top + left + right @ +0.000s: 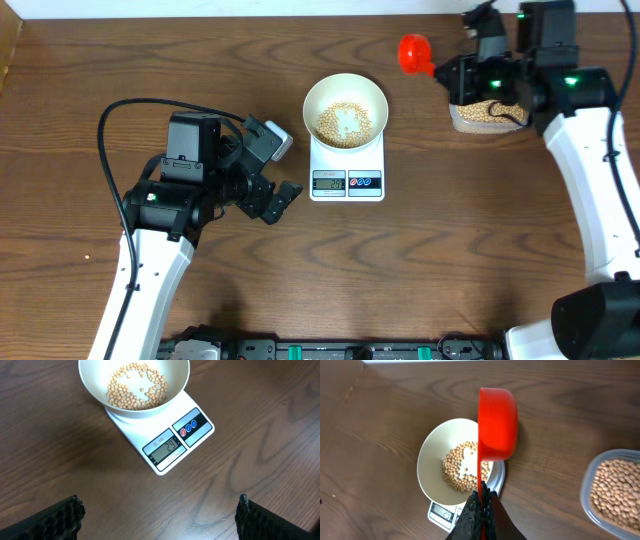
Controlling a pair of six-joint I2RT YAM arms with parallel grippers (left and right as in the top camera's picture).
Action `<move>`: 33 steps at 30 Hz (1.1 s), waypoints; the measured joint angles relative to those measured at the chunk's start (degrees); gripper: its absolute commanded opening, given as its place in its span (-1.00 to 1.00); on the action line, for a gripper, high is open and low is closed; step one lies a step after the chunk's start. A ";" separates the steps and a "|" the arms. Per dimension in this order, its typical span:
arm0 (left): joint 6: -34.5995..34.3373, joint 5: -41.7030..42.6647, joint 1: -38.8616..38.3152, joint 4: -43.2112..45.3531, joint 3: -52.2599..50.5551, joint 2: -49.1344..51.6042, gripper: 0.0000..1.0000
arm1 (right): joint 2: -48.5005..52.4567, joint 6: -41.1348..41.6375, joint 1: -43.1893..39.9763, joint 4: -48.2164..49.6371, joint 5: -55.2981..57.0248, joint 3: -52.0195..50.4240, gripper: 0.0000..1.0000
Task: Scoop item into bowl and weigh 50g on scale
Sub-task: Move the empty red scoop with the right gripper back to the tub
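Two arms at the table (450,250), one red scoop (412,52) in hand, beans (345,122) in the bowl (318,95).
We see the white bowl sitting on the scale (347,165) at the middle of the table, with a shallow layer of beans across its bottom and the scale's display lit on the near edge. Our right fingers (470,520) are clenched on the handle of the scoop, which hangs to the far right of the bowl, between it and the clear container (485,115) of more beans at the far right. We cannot see inside the scoop's cup. Our left fingers (55,520) are released and spread wide with nothing between them, hovering just left of the scale on the near side.
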 measured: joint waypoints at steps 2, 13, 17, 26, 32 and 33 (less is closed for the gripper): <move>0.00 0.02 0.00 -0.02 0.00 0.00 0.97 | 0.00 0.44 -1.99 -0.20 -1.53 0.00 -0.98; 0.00 0.02 0.00 -0.02 0.00 0.00 0.97 | 0.00 3.39 -11.54 -1.01 -7.65 0.00 -0.98; 0.00 0.02 0.00 -0.02 0.00 0.00 0.97 | 0.00 3.91 -14.03 -2.80 -8.15 0.00 -0.98; 0.00 0.00 0.00 -0.02 0.00 0.00 0.97 | 0.00 4.37 -18.91 -7.41 -8.92 0.00 -0.98; 0.00 0.02 0.00 -0.02 0.00 0.00 0.97 | 0.00 4.39 -21.84 -9.01 -10.14 0.00 -0.98; 0.00 0.02 0.00 -0.02 0.00 0.00 0.97 | 0.00 4.42 -22.34 -9.49 -10.29 0.00 -0.98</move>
